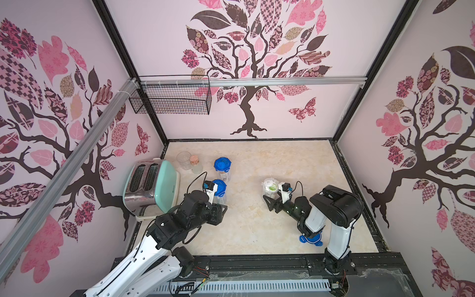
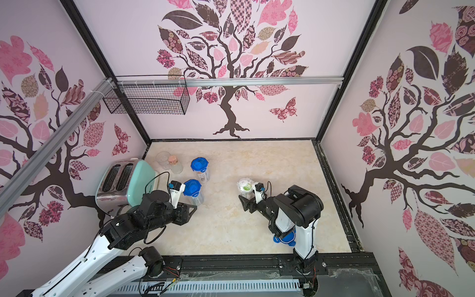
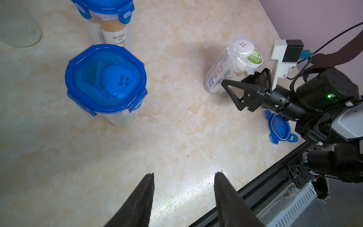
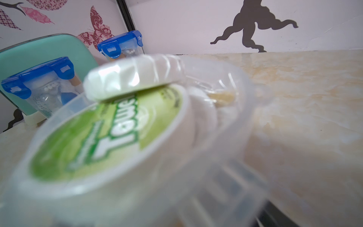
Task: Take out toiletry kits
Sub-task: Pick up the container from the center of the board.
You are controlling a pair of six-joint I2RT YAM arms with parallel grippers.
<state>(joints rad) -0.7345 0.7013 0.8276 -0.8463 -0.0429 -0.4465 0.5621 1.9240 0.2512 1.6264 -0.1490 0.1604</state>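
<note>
The toiletry kits sit inside clear canisters. One open canister [image 3: 225, 74] leans between the jaws of my right gripper [image 1: 270, 197], which is still open around its body. At its mouth lie a white soap puck [image 3: 242, 46] and a green-topped towel tub [image 3: 255, 58], with a toothpaste pack [image 3: 217, 76] lower down. The right wrist view shows the tub [image 4: 106, 135] close and blurred. Two closed blue-lidded canisters [image 1: 221, 164] [image 1: 220, 186] hold more kit items. My left gripper [image 3: 183, 175] is open and empty over bare table, just in front of the nearer closed canister [image 3: 106, 78].
A loose blue lid [image 1: 311, 239] lies under my right arm. A mint and chrome toaster [image 1: 151, 185] stands at the left, with a clear cup [image 1: 183, 159] and a cork-stoppered jar [image 1: 195, 164] behind it. A wire basket [image 1: 172, 99] hangs on the back wall.
</note>
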